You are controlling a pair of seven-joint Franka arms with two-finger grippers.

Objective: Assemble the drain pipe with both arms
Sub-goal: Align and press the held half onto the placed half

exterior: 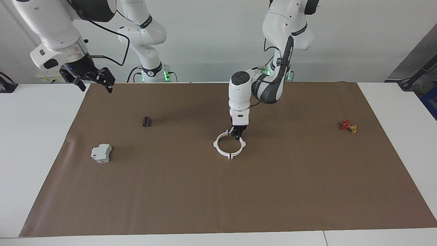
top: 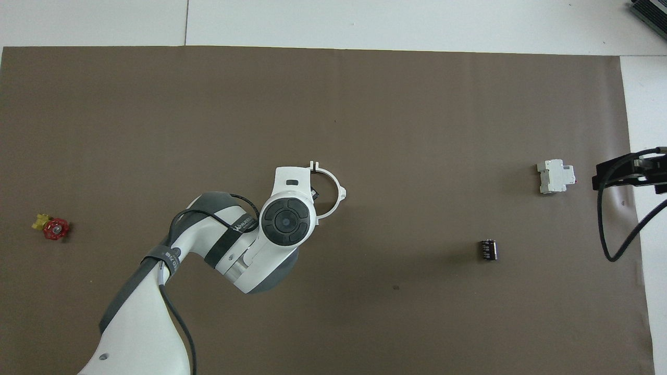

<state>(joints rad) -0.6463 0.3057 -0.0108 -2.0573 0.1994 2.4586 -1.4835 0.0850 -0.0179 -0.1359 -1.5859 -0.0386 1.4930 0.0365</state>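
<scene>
Facing view shows the left end effector [exterior: 237, 134] down at frame centre, pinching the drain pipe [exterior: 229, 145] ring's upper rim on the counter [exterior: 205, 191]; press gently, keeping tabs aligned. Right end effector [exterior: 93, 79] waits, spread wide, upper left.

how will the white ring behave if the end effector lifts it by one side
The white ring looks thin and hollow, so it is probably very light. Visible seams at its tabs suggest two halves, which might come apart or flex if lifted where the left end effector meets its rim. Lying flat on the brown mat, it seems unlikely to roll.
</scene>
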